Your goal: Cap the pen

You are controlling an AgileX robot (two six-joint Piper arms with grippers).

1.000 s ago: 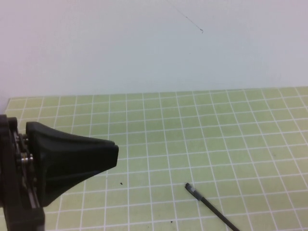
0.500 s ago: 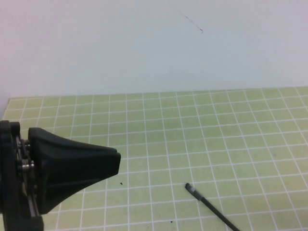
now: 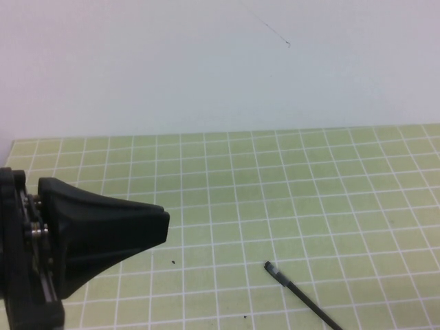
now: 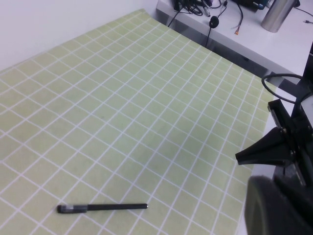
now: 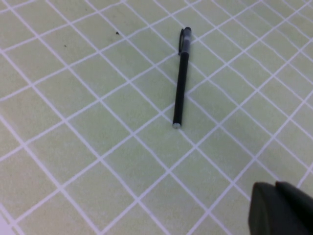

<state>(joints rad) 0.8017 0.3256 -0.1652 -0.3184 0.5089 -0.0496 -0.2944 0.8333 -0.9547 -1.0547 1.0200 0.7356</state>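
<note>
The pen (image 3: 300, 294) lies flat on the green grid mat (image 3: 309, 199), near the mat's near edge and right of centre in the high view, which cuts off its nearer end at the picture's border. The right wrist view shows the whole pen (image 5: 180, 78): a thin black stick lying across several grid squares, with a greyish, partly clear section at one end, where a cap seems to sit, and a small pale end face at the other. The left wrist view also shows it complete (image 4: 101, 207), alone on the mat with nothing touching it.

The left gripper (image 3: 155, 227) hovers over the left side of the mat, well apart from the pen, its black fingers pressed together and holding nothing. Only the left wrist view shows the right gripper (image 4: 244, 157), standing off the mat's edge on the robot's right with its dark fingers together and empty; a blurred corner of it shows in its own wrist view (image 5: 281, 210).

The left wrist view alone shows a white tabletop (image 4: 274, 39) beyond the mat, with black cables (image 4: 205, 12) and a metal cylinder (image 4: 279, 14).
</note>
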